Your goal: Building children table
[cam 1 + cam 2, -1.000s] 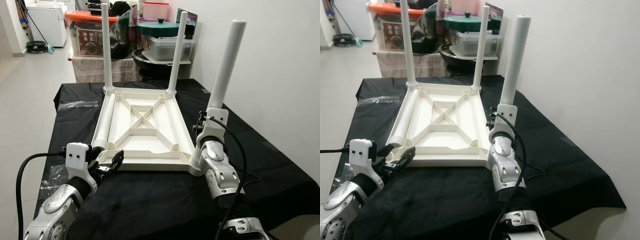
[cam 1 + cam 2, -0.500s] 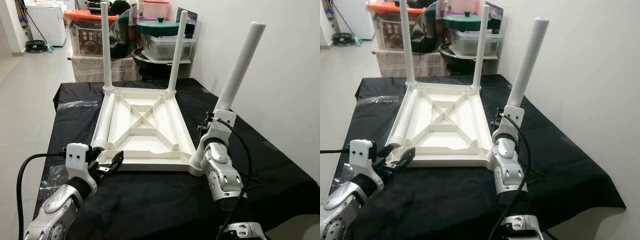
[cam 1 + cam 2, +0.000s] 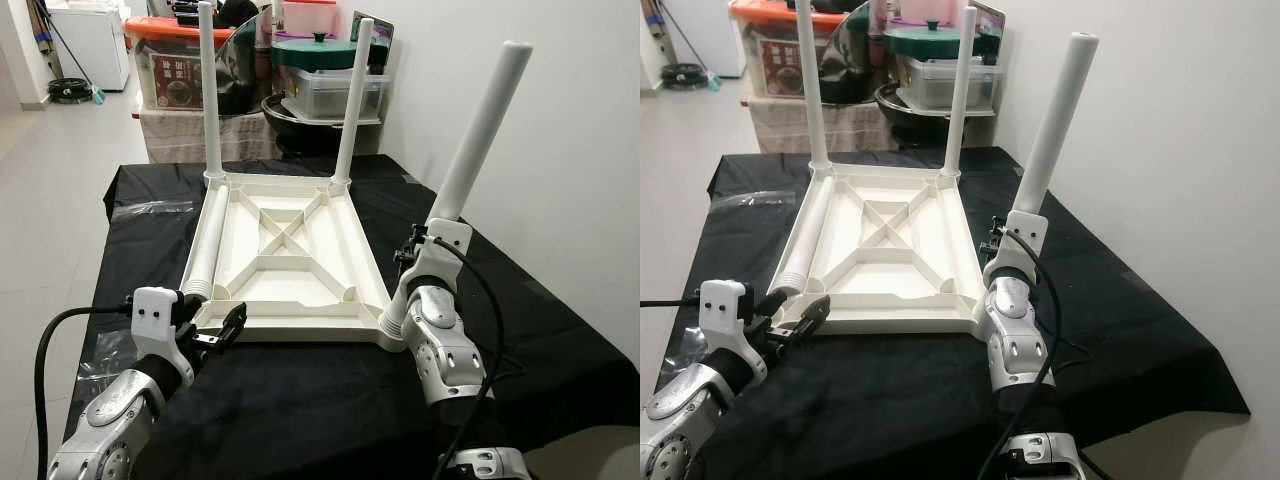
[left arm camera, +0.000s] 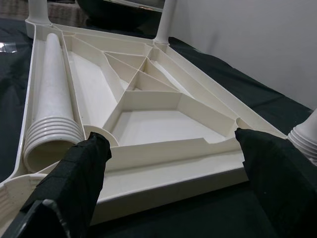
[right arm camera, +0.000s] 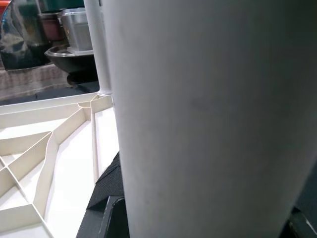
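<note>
A white children's table top (image 3: 300, 325) lies upside down on a black cloth. Two white legs (image 3: 209, 90) (image 3: 350, 100) stand upright in its far corners. A third leg (image 3: 207, 240) lies loose inside the top along its left side, and its ribbed end (image 4: 49, 136) is close in the left wrist view. My right gripper (image 3: 415, 262) is shut on the fourth leg (image 3: 480, 130), which leans to the right with its threaded end (image 3: 393, 325) at the near right corner. My left gripper (image 3: 225, 328) hangs open just before the near left corner, fingers (image 4: 74, 183) wide apart.
Clear plastic wrap (image 3: 150, 210) lies on the black cloth (image 3: 300, 410) at the left. Behind the table stand storage boxes (image 3: 175, 70), a green-lidded pot (image 3: 320, 55) and a dark bowl. A white wall (image 3: 560, 150) runs close along the right side.
The leg in my right gripper has tipped from nearly upright to leaning right, its foot staying at the near right corner. The left gripper has stayed put.
</note>
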You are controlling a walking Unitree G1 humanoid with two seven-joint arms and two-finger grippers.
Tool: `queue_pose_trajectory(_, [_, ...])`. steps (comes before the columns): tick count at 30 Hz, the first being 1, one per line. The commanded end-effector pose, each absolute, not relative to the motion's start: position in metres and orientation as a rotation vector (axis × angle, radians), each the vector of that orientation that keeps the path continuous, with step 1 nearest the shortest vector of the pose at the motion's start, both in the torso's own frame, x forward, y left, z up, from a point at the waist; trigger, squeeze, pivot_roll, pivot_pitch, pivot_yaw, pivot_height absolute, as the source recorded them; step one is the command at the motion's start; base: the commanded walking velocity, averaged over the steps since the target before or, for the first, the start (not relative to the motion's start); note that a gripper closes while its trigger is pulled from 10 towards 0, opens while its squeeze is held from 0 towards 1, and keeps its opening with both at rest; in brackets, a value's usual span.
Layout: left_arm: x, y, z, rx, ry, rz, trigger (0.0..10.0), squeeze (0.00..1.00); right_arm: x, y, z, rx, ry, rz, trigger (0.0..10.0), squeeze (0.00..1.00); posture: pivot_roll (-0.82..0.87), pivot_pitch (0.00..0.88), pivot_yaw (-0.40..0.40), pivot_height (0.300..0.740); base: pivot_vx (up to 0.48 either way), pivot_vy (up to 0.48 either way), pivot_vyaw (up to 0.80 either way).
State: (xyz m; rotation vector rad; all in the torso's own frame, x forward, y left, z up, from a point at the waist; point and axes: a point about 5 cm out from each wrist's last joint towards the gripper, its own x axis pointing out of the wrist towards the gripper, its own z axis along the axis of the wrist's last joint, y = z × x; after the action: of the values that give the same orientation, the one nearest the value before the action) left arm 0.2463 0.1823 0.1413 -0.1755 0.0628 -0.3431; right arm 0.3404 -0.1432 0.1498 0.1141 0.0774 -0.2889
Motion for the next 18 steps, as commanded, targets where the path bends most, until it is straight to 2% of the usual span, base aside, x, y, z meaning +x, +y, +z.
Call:
queue_pose_trajectory(1, [0.248, 0.182, 0.140, -0.158, 0.068, -0.350, 10.0, 0.00, 0.328, -0.153, 0.106, 0.106, 0.280, -0.339, 10.0, 0.00, 0.11, 0.000, -0.067, 0.740, 0.000, 0.000, 0.00])
queue_pose_trajectory(18, [0.250, 0.181, 0.140, -0.157, 0.066, -0.357, 10.0, 0.00, 0.331, -0.155, 0.131, 0.096, 0.199, -0.323, 10.0, 0.00, 0.10, 0.000, -0.066, 0.740, 0.000, 0.000, 0.00])
